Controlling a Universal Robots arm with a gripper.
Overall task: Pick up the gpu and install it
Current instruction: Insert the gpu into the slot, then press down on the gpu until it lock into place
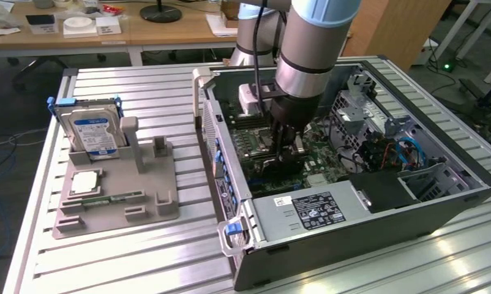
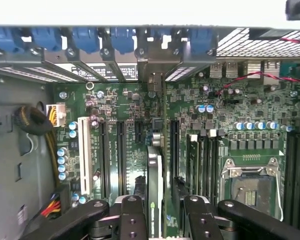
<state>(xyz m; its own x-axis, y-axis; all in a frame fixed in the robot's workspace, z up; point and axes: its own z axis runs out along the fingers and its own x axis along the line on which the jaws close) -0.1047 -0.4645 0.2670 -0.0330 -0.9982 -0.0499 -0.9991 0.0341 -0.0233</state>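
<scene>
Between the part-open fingers (image 2: 135, 220) of the gripper (image 2: 157, 220) stands the gpu (image 2: 153, 180), edge-on and unclamped, directly over a motherboard (image 2: 190, 115) expansion slot inside the computer case (image 1: 441, 208). Seating well likely requires a vertical card and its bracket aligned with the rear opening (image 2: 155, 80).

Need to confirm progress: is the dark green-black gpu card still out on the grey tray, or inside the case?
Inside the case: the dark gpu card stands on edge over the green motherboard, between the part-open fingers of the pincer.

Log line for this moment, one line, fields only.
gripper: part open around gpu | gpu: edge-on over motherboard slots, bracket end toward case rear | seating: cannot tell | hard drive: in holder
</scene>
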